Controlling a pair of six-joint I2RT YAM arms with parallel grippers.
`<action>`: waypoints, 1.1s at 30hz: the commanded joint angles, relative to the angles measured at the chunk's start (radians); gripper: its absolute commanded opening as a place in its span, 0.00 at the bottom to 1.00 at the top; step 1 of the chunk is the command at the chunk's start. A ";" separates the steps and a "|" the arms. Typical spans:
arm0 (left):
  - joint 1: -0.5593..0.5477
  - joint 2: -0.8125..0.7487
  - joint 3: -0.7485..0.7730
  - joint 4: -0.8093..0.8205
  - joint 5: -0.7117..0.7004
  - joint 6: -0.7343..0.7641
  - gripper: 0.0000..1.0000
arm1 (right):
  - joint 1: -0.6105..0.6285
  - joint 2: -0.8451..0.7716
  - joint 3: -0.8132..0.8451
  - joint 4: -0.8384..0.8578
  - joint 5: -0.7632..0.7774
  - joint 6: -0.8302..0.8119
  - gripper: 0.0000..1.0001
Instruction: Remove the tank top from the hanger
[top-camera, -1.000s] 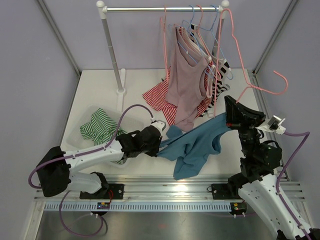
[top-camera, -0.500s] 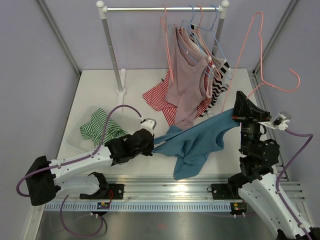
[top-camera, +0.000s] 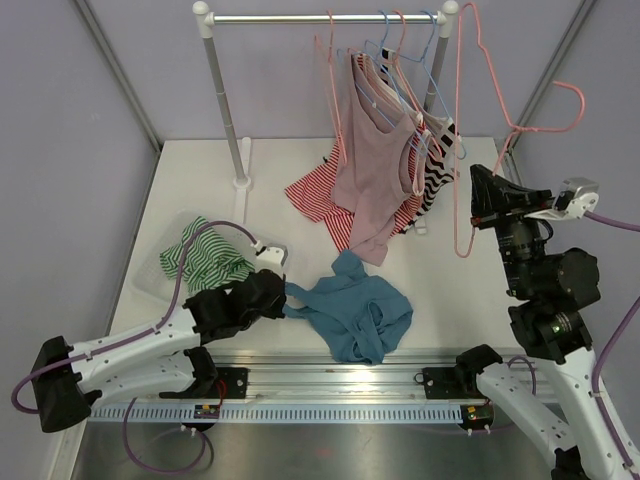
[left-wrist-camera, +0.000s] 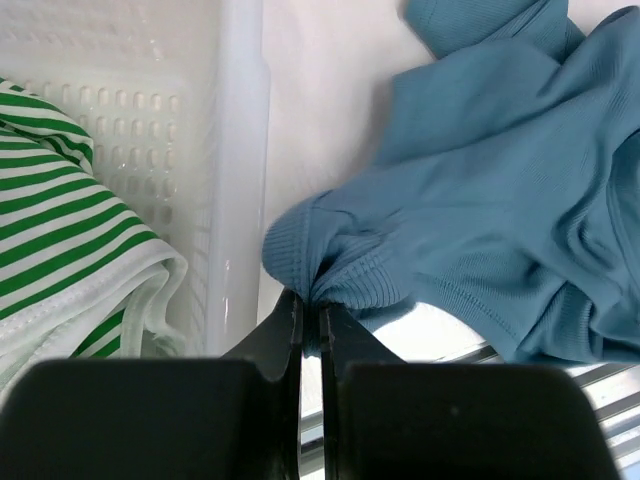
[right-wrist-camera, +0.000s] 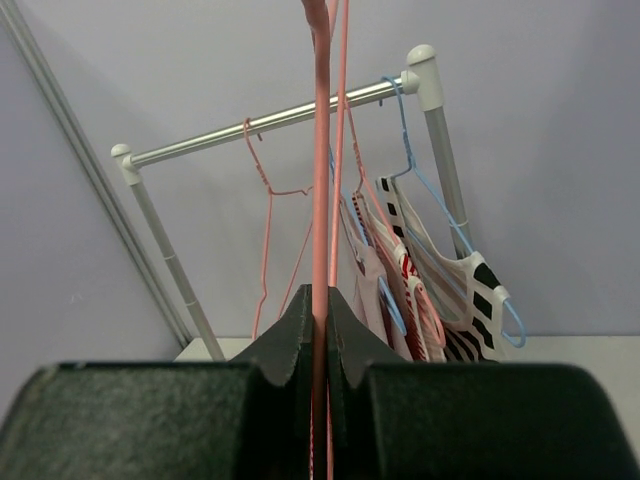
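Blue tank top (left-wrist-camera: 480, 180) hem, pinched by left claw (left-wrist-camera: 310, 300), shows wrist-side.

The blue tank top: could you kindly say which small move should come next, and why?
Probably the left gripper, shut on the hem of the blue tank top, should open and let it go onto the table, since the pink hanger in the right gripper is bare.

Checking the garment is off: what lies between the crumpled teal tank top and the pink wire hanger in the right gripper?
Only bare white table; the top external view shows the teal tank top and pink wire hanger apart, nothing bridging them.
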 joint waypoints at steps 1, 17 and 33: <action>0.002 -0.023 0.022 0.012 -0.023 0.020 0.00 | -0.003 0.034 0.031 -0.066 -0.056 0.028 0.00; -0.011 -0.022 0.390 -0.146 0.063 0.098 0.99 | -0.005 0.383 0.353 -0.509 -0.293 0.058 0.00; -0.011 -0.259 0.415 -0.422 -0.130 0.211 0.99 | 0.020 0.972 0.956 -0.622 -0.210 -0.070 0.00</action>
